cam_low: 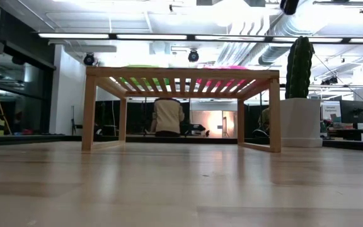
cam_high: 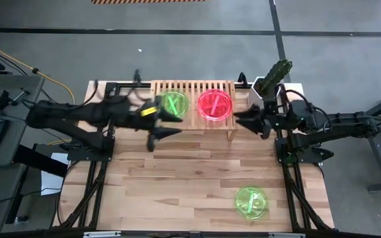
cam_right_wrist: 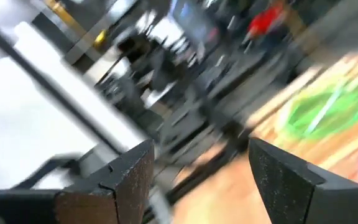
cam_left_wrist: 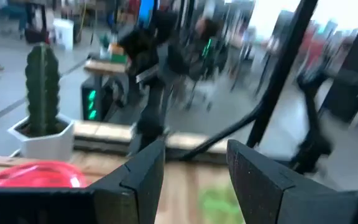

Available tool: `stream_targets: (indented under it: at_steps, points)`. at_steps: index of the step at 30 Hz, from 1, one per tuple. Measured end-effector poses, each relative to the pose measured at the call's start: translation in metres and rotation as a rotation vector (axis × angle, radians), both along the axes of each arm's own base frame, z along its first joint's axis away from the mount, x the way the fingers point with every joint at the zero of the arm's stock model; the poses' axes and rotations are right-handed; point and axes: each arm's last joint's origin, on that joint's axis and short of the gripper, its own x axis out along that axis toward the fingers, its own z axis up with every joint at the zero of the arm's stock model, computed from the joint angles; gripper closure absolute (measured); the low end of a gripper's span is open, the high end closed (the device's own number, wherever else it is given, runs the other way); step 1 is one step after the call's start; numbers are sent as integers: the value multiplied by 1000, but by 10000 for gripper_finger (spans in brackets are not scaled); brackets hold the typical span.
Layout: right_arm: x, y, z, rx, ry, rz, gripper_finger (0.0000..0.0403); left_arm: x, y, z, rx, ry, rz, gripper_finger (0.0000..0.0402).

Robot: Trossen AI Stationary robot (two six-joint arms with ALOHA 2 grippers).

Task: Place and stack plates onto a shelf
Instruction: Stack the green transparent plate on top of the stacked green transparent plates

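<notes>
The light-wood slatted shelf (cam_high: 192, 122) stands at the table's far edge, its legs on the planks (cam_low: 181, 107). On its top rest neon green plates (cam_high: 174, 104) and pink-red plates (cam_high: 215, 104); how many are in each pile I cannot tell. One more green plate (cam_high: 251, 202) lies flat near the table's near right corner. My left gripper (cam_high: 175, 125) hovers open just near of the shelf's left part, holding nothing (cam_left_wrist: 194, 149). My right gripper (cam_high: 237, 119) is open beside the shelf's right end, also empty (cam_right_wrist: 201, 149).
A cactus in a white pot (cam_high: 270, 84) stands at the shelf's right far corner, close behind my right gripper. Black frame rails run along both table sides. Bare planks (cam_high: 177, 185) lie between the shelf and the near edge. A person (cam_low: 168, 117) stands in the room beyond.
</notes>
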Motion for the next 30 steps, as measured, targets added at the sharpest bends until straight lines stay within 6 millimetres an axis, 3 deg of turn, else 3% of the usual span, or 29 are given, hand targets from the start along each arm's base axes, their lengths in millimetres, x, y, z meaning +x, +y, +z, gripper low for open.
stream_targets:
  at_steps: [6, 12, 15, 20, 30]
  points:
    - [2, 23, -24, 250, 261, 246, 160, -45, -12, -36, -166, -201, 10, 239]
    - [-2, 80, -72, 398, 783, 371, 160, -72, -12, -55, -250, -300, 26, 239]
    - [-9, 110, -101, 405, 1048, 317, 160, -79, -10, -56, -257, -319, 43, 239]
    - [-22, 144, -146, 472, 1420, 69, 160, -83, -8, -53, -262, -339, 48, 239]
    - [-15, 172, -193, 451, 1551, -82, 160, -83, -8, -53, -261, -337, 48, 239]
